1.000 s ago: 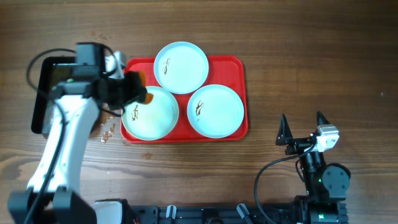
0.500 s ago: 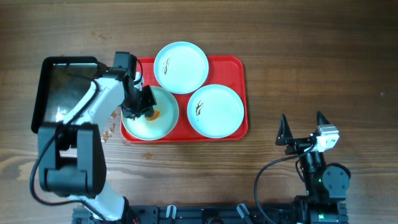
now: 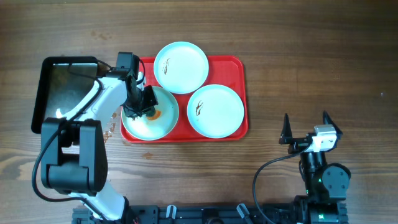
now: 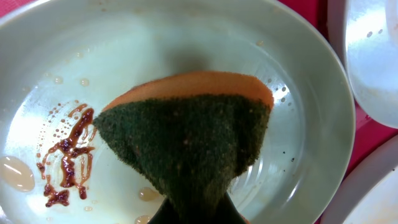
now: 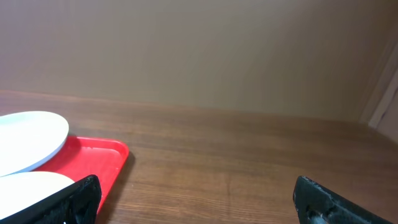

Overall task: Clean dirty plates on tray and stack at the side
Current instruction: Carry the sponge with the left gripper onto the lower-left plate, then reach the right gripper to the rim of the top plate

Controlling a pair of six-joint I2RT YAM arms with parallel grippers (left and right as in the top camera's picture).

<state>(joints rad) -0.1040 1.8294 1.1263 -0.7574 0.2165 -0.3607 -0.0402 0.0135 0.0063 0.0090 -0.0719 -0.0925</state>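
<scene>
sponge (image 4: pixel 186 134) sits on brown-smeared plate (image 4: pixel 155 37)

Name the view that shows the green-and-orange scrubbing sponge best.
Left wrist: the green-and-orange scrubbing sponge fills the frame, over the smeared round pale plate. Overhead shows only an orange sliver beside the left pincer; right wrist shows none.

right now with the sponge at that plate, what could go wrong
The sponge sits beside the brown smear, not on it, so a short wipe may miss it. The plate lies at the edge of the tray; a hard push by the left gripper could slide it off.
</scene>
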